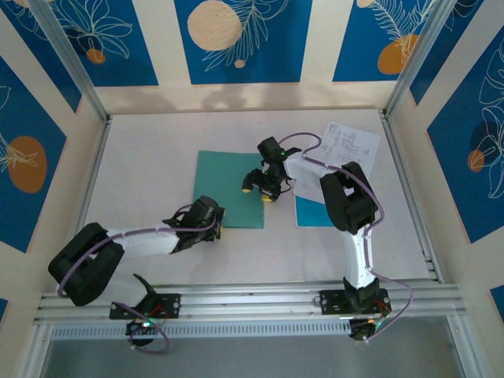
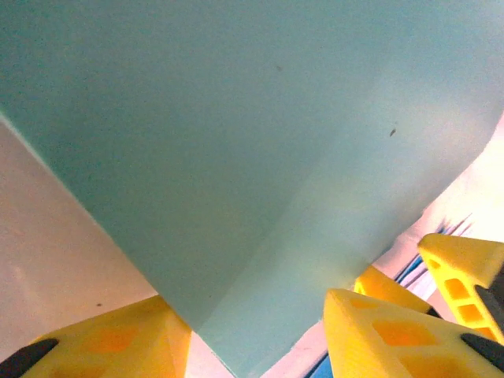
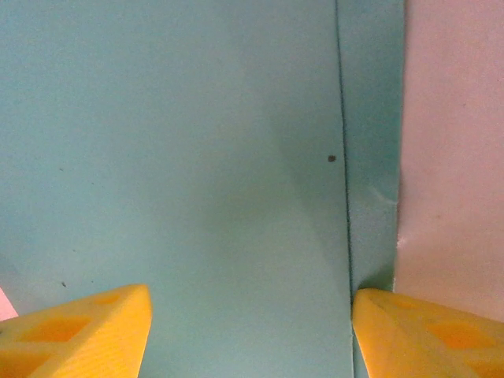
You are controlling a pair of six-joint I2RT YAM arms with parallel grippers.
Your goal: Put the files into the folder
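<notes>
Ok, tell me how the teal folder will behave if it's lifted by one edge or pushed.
The folder looks thin and lies flat, so lifted by an edge it will probably sag. In the right wrist view its upper leaf stops short of the lower one, so the top may peel up alone. Pushed, it likely slides on the smooth table.

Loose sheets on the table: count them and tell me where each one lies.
2. A white printed sheet lies at the table's far right; a cyan-blue sheet lies nearer, right of the folder, partly under the right arm. More may be hidden beneath that arm.
</notes>
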